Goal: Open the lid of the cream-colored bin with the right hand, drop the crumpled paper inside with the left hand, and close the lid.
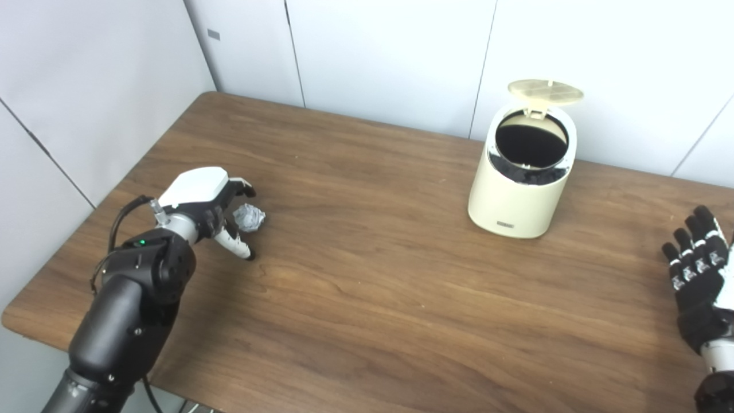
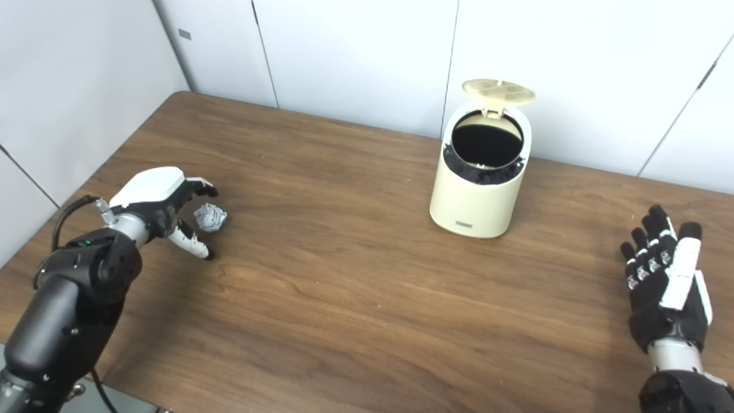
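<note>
i see my left hand [image 1: 215,206] with fingers curled loosely around the paper ball [image 1: 249,217] on the table [image 1: 367,287] (grip unclear). my right hand [image 2: 665,281] hangs empty, fingers spread. the bin [image 1: 519,183] stands apart, lid [image 1: 545,92] up.

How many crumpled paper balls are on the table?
1. The crumpled paper lies on the table's left side, within the left hand's fingers. The open bin's dark interior could hide more.
</note>
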